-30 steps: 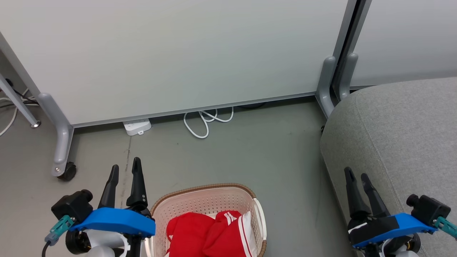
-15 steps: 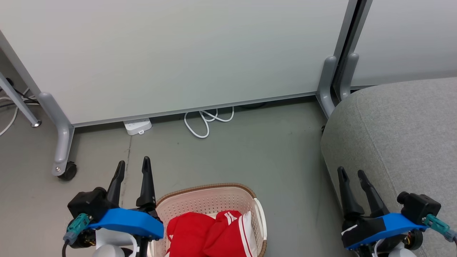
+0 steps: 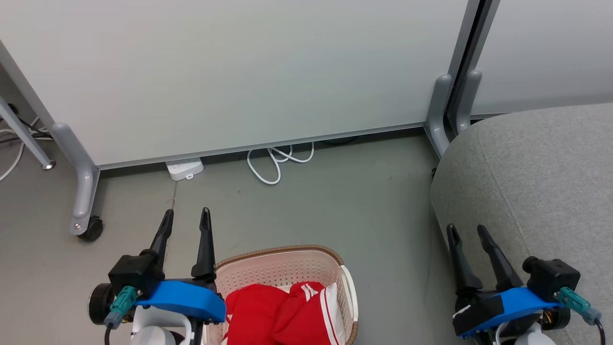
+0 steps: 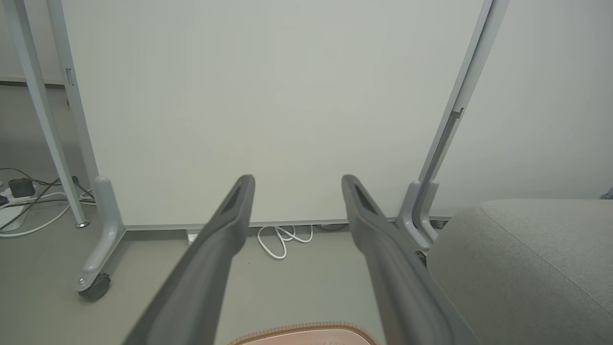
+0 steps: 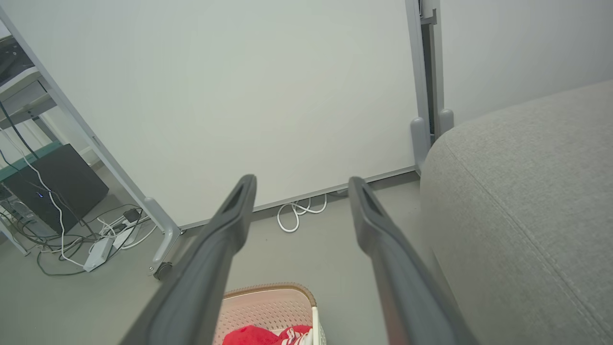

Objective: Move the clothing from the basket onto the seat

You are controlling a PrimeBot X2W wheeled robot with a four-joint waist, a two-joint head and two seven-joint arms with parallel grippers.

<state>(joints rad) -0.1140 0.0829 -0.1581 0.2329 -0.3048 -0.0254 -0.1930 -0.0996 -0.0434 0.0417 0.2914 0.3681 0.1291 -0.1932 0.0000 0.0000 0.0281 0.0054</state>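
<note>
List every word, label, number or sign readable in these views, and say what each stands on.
None can be read.
White marks on the clothing, beside its stripes: too small to tell whether they are letters.
The power strip on the floor: no legible label.

Perforated plastic basket (image 3: 287, 270), soft red clothing (image 3: 268, 314), matt grey fabric seat (image 3: 541, 182)

red clothing (image 3: 287, 314) in basket (image 3: 282, 268), grey seat (image 3: 541, 172) right

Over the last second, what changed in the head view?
The left claw slid right, toward the basket; the right claw drifted left. Both are open, with nothing taken or released. The clothing, basket and seat stayed put.
</note>
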